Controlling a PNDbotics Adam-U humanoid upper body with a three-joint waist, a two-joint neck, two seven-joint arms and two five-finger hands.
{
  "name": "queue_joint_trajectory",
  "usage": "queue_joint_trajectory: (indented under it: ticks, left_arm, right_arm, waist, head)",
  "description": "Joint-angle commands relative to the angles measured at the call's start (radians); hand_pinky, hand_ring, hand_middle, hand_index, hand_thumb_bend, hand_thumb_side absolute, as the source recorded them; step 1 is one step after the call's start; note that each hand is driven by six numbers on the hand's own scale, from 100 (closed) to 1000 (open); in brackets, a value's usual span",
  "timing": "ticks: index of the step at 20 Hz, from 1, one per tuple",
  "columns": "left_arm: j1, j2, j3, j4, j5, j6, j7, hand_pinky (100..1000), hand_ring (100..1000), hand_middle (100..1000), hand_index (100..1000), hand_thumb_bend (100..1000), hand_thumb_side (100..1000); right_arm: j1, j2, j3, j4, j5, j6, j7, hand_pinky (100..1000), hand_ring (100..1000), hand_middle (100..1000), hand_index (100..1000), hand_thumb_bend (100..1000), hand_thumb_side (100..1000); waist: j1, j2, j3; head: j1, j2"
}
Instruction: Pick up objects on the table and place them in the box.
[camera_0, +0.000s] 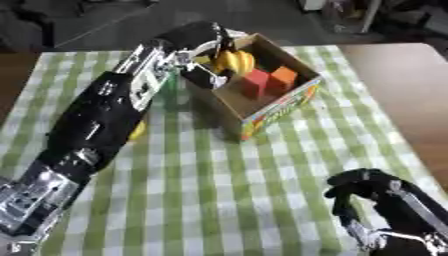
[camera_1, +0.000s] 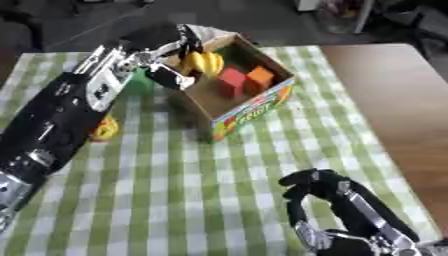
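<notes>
An open cardboard box (camera_0: 278, 109) with a colourful side stands at the far middle of the green checked table. Inside it lie a red block (camera_0: 255, 81) and an orange block (camera_0: 283, 76). My left arm stretches from the lower left up to the box. Its hand (camera_0: 198, 44) is over the box's left edge, fingers curled round a yellow croissant just inside the opening. My right hand (camera_1: 322, 191) hovers near the lower right with relaxed fingers, holding nothing.
A small yellow thing (camera_1: 105, 129) lies on the cloth beside my left forearm. A green thing (camera_1: 137, 81) shows behind the arm, left of the box. Bare brown table (camera_0: 394, 75) runs along the right side.
</notes>
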Motion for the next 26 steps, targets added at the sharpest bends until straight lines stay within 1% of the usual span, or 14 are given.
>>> queue_joint_trajectory:
  ticks: [1, 3, 4, 6, 8, 11, 13, 14, 15, 16, 18, 20, 23, 26]
  left_arm:
    - [-0.017, -0.013, -0.004, 0.011, -0.041, 0.004, 0.025, 611, 539, 538, 739, 233, 236]
    - [-0.012, -0.018, -0.01, 0.02, -0.061, 0.004, 0.034, 628, 564, 567, 761, 260, 245]
    - [-0.011, -0.018, -0.015, 0.023, -0.073, 0.004, 0.034, 668, 621, 630, 798, 313, 264]
    - [-0.008, -0.017, -0.023, 0.022, -0.099, -0.004, 0.031, 704, 676, 695, 826, 342, 278]
    - [-0.005, -0.014, -0.03, 0.017, -0.115, -0.016, 0.024, 747, 728, 754, 862, 345, 378]
    - [-0.004, -0.005, -0.036, 0.001, -0.118, -0.032, 0.006, 770, 753, 784, 886, 339, 474]
    - [-0.003, 0.004, -0.042, -0.022, -0.103, -0.04, 0.004, 767, 750, 783, 885, 330, 462]
    - [-0.001, 0.014, -0.045, -0.042, -0.089, -0.044, 0.005, 757, 736, 768, 874, 330, 359]
    - [0.001, 0.028, -0.048, -0.068, -0.07, -0.047, 0.003, 750, 724, 752, 862, 335, 289]
    - [0.002, 0.047, -0.051, -0.099, -0.063, -0.045, 0.001, 736, 695, 719, 843, 314, 252]
    - [0.016, 0.105, -0.053, -0.176, 0.016, -0.05, -0.015, 731, 681, 704, 837, 312, 249]
    - [0.043, 0.184, -0.057, -0.263, 0.098, -0.046, -0.054, 734, 681, 706, 838, 327, 265]
    - [0.112, 0.31, -0.052, -0.373, 0.175, -0.022, -0.127, 737, 683, 709, 837, 359, 294]
    - [0.205, 0.402, -0.032, -0.42, 0.194, 0.014, -0.192, 741, 687, 716, 840, 391, 334]
  right_arm:
    - [-0.009, -0.002, 0.001, -0.013, -0.007, -0.002, 0.004, 681, 481, 434, 740, 100, 131]
    - [-0.01, -0.002, 0.001, -0.012, -0.006, -0.002, 0.004, 681, 481, 434, 740, 100, 132]
    - [-0.01, -0.002, 0.002, -0.011, -0.006, -0.002, 0.004, 681, 481, 435, 740, 100, 133]
    - [-0.011, -0.002, 0.002, -0.012, -0.007, -0.002, 0.005, 681, 480, 435, 740, 100, 133]
    - [-0.011, -0.002, 0.001, -0.012, -0.007, -0.002, 0.004, 681, 480, 435, 740, 100, 133]
    - [-0.011, -0.003, 0.001, -0.012, -0.007, -0.002, 0.005, 681, 480, 435, 739, 100, 133]
    - [-0.012, -0.003, 0.0, -0.012, -0.007, -0.002, 0.005, 681, 480, 435, 739, 100, 133]
    - [-0.012, -0.003, 0.0, -0.012, -0.006, -0.002, 0.004, 681, 480, 436, 739, 100, 134]
    - [-0.011, -0.003, -0.002, -0.012, -0.006, -0.002, 0.004, 681, 480, 436, 739, 100, 134]
    - [-0.011, -0.004, -0.003, -0.011, -0.005, -0.002, 0.002, 681, 480, 436, 740, 100, 134]
    - [-0.01, -0.006, -0.007, -0.01, -0.002, -0.003, -0.002, 682, 480, 436, 740, 100, 133]
    - [-0.009, -0.008, -0.011, -0.009, 0.001, -0.004, -0.005, 682, 480, 437, 741, 100, 132]
    - [-0.008, -0.012, -0.014, -0.007, 0.007, -0.005, -0.009, 682, 481, 437, 741, 100, 132]
    - [-0.007, -0.015, -0.017, -0.006, 0.011, -0.006, -0.012, 682, 480, 437, 741, 100, 131]
  waist:
    - [-0.003, -0.01, -0.002]
    - [-0.003, -0.01, -0.003]
    - [-0.002, -0.01, -0.003]
    - [-0.002, -0.011, -0.003]
    - [-0.002, -0.011, -0.002]
    - [-0.001, -0.012, 0.0]
    - [-0.001, -0.013, 0.002]
    - [-0.001, -0.013, 0.003]
    - [0.0, -0.013, 0.005]
    - [0.001, -0.014, 0.006]
    - [0.005, -0.015, 0.012]
    - [0.01, -0.016, 0.018]
    - [0.017, -0.018, 0.03]
    - [0.022, -0.017, 0.04]
  head:
    - [0.002, 0.004]
    - [0.002, 0.004]
    - [0.002, 0.004]
    - [0.001, 0.004]
    - [-0.001, 0.004]
    - [-0.002, 0.004]
    - [-0.003, 0.004]
    - [-0.005, 0.004]
    - [-0.007, 0.004]
    - [-0.008, 0.004]
    - [-0.013, 0.004]
    - [-0.021, 0.004]
    - [-0.028, 0.004]
    - [-0.031, 0.004]
